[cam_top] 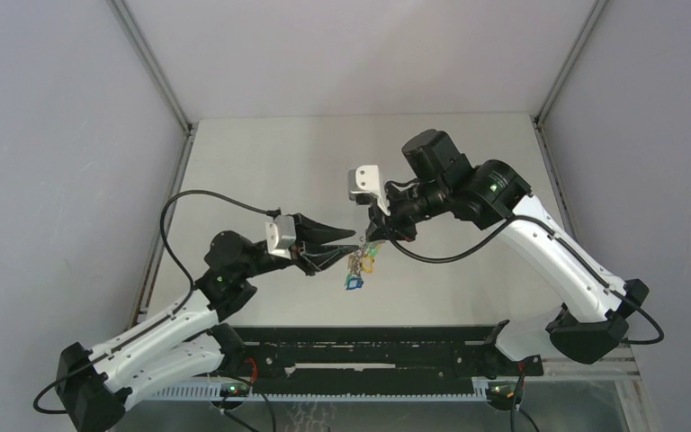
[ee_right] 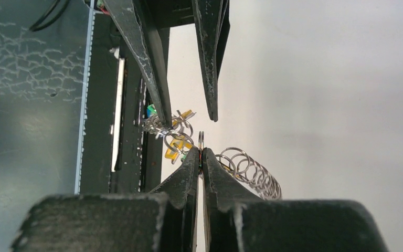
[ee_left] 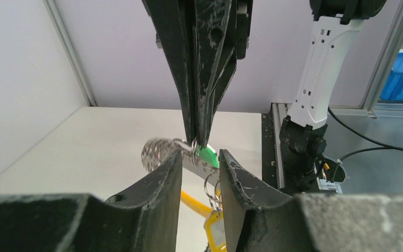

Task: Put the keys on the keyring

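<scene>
Both grippers meet above the table's middle. My right gripper (cam_top: 379,232) is shut on a thin silvery ring of the keyring (ee_right: 201,139); in the left wrist view it comes down from above (ee_left: 195,143). A coiled chain of rings (ee_right: 249,169) and a yellow-orange band (ee_left: 195,203) hang from it. A green key head (ee_left: 209,154) sits just behind the pinch, and a blue key (cam_top: 354,283) dangles lowest. My left gripper (ee_left: 199,158) is open, its jaws either side of the key blade and small rings. A yellow tag (ee_left: 213,227) hangs below.
The black rail (cam_top: 369,346) with both arm bases runs along the table's near edge. Grey walls stand at the left, back and right. The right arm's white link (ee_left: 317,79) and a cable (ee_left: 364,142) stand behind the bundle in the left wrist view.
</scene>
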Controlling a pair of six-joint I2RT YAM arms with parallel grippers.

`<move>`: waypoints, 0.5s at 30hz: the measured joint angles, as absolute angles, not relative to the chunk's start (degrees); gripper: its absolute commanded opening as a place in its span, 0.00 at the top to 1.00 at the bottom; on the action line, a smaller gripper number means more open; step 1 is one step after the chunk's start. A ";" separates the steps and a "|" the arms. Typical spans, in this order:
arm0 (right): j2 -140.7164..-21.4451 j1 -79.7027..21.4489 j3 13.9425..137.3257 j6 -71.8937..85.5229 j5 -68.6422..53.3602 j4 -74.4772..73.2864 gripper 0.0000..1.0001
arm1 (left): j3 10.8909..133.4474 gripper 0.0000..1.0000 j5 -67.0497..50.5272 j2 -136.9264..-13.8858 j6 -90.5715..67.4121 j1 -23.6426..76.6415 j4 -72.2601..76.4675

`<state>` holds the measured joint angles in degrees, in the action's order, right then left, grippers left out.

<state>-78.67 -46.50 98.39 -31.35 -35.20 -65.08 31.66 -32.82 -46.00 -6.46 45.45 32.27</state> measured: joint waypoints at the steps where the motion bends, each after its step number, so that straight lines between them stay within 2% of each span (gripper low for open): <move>1: -78.96 -46.83 98.89 -31.81 -34.54 -65.80 1.00 | 32.14 0.65 -33.21 -46.11 -6.46 45.45 32.14; 8: -79.79 -48.18 100.14 -33.58 -32.12 -68.10 1.00 | 34.20 0.72 -35.22 -47.35 -6.44 45.45 31.51; 15: -79.88 -48.49 100.16 -33.95 -31.48 -68.51 1.00 | 34.33 0.72 -36.58 -48.93 -6.35 45.45 29.17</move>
<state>-79.88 -48.49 100.16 -33.95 -31.48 -68.51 34.33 -36.58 -48.93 -6.35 45.45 29.17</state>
